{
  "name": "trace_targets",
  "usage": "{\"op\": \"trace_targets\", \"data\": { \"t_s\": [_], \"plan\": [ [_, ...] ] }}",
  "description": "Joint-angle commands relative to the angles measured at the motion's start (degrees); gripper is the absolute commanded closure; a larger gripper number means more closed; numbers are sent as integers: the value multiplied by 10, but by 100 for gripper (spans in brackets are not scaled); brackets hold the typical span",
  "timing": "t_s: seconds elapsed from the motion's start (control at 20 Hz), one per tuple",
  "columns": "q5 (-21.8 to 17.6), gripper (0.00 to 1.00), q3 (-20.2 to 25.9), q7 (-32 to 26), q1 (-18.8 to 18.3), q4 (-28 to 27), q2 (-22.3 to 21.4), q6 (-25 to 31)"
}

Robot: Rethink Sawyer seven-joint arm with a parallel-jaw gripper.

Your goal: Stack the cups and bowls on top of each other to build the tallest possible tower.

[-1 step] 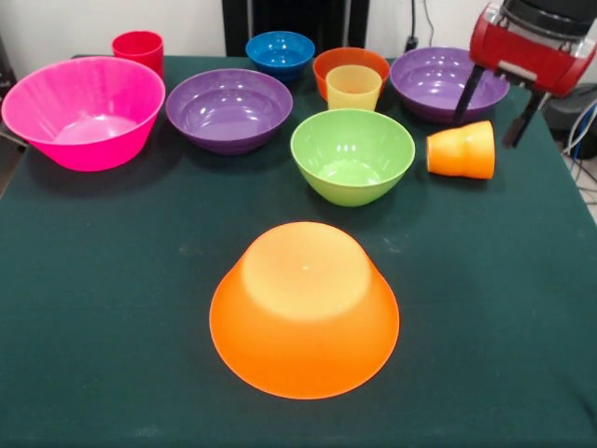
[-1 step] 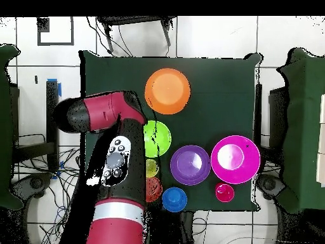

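From the front, the red arm's gripper (image 1: 497, 110) hangs at the upper right, its two dark fingers (image 1: 468, 93) spread apart above the table in front of the far purple bowl (image 1: 438, 82), holding nothing. The big orange bowl (image 1: 304, 313) lies upside down near the front of the green table (image 1: 93, 355), with open cloth around it. Green bowl (image 1: 352, 155), pink bowl (image 1: 84, 112) and second purple bowl (image 1: 229, 109) sit upright and empty. The orange cup (image 1: 462, 149) lies tipped on its side; the yellow cup (image 1: 354, 88) stands upright in front of the orange-red bowl (image 1: 351, 62).

From overhead, the arm (image 2: 111, 171) covers the table's left side, hiding the fingers.
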Motion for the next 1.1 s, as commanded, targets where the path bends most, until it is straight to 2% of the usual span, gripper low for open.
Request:
{"op": "trace_targets", "data": {
  "t_s": [0.05, 0.35, 0.65, 0.95, 1.1],
  "plan": [
    [45, 0, 24, 120, 26, 149, -24, -48],
    [45, 0, 16, 108, 44, 209, -36, -100],
    [18, 0, -16, 89, 59, 234, -26, -126],
    [-3, 0, -51, 53, 56, 263, -45, -127],
    [-10, 0, -52, 28, 37, 275, -49, -136]
  ]
}}
